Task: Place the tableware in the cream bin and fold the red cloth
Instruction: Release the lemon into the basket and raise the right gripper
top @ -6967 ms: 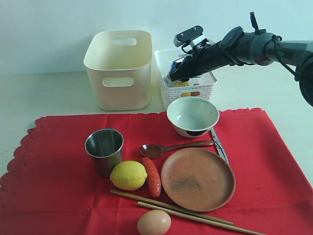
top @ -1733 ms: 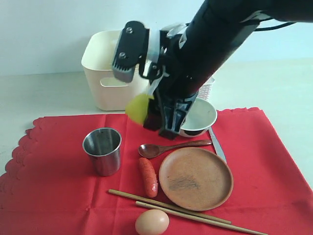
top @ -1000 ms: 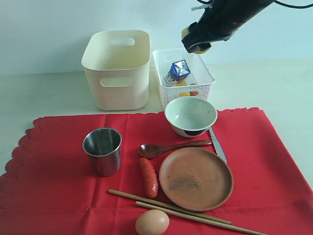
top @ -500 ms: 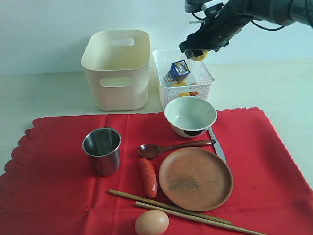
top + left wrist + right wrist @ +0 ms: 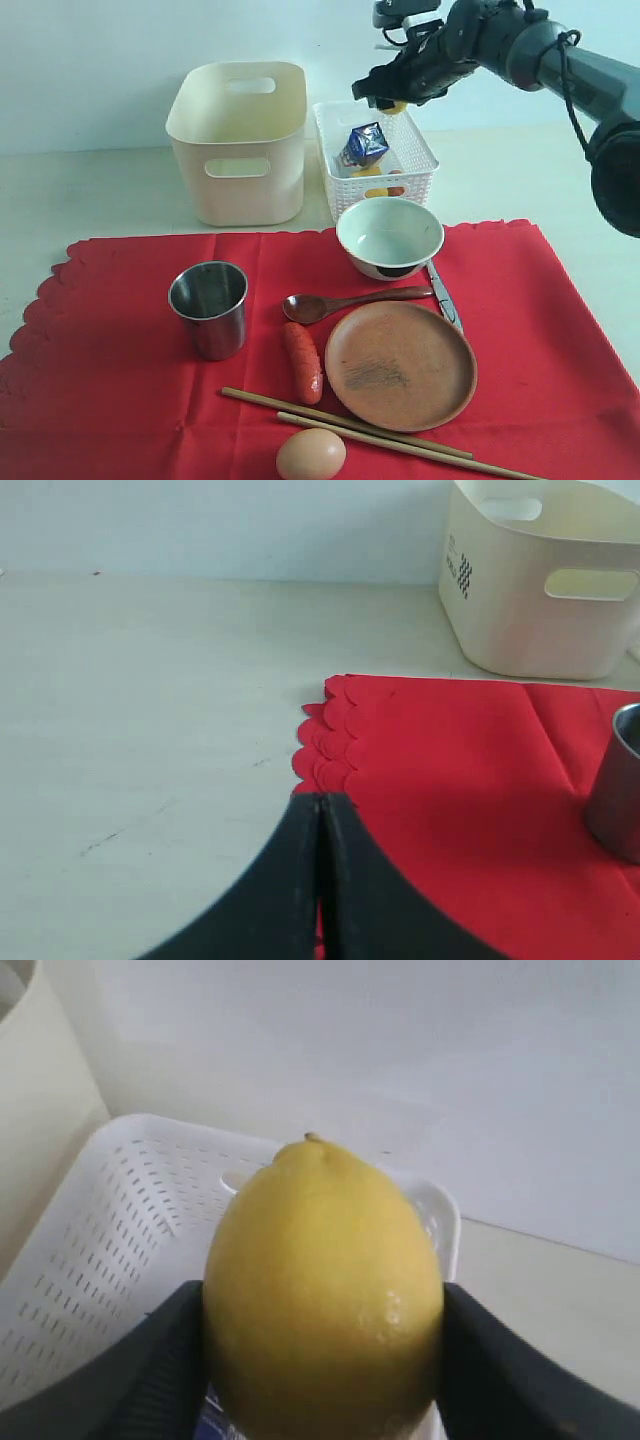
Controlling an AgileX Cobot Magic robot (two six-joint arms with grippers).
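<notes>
The red cloth (image 5: 110, 390) lies flat on the table (image 5: 80, 200). On it the steel cup (image 5: 209, 308) stands upright at the left and the white bowl (image 5: 390, 237) near the far edge. The brown plate (image 5: 400, 365) lies nearer, with the spoon (image 5: 350, 300) between bowl and plate, the knife (image 5: 446, 297) to the plate's right and the chopsticks (image 5: 370, 432) by its near rim. The cream bin (image 5: 245, 190) stands behind the cloth.

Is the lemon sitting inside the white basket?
No, the right claw grips the lemon in the air over the white basket.

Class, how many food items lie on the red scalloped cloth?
2: the orange-red sausage between the steel cup and round brown plate; the tan egg at the red cloth's near edge, by the wooden chopsticks.
</notes>
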